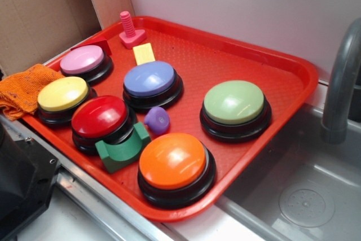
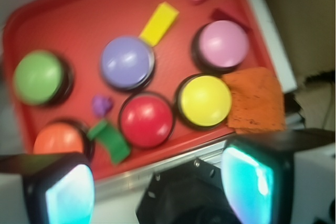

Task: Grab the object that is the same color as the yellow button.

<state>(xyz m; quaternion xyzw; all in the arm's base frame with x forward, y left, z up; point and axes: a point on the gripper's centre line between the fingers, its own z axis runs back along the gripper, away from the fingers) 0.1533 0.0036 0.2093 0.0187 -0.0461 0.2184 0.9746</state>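
Yellow block (image 2: 159,23) blurred beside purple button (image 2: 127,62); end effector (image 2: 157,182) fingers apart, empty, tips cut off.

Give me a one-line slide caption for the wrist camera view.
Open gripper hovering above a red tray of colored buttons, the small yellow block lying untouched beside the purple button.

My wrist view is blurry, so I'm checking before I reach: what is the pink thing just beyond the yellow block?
Observer: A pink toy bolt, standing upright on its head, apart from the yellow block.
Operator: Does the block lie flat?
Observer: Yes, flat on the red tray, with nothing on top of it.
Operator: Anything tall off the tray?
Observer: A grey faucet rises over a sink, on the side nearest the green button.
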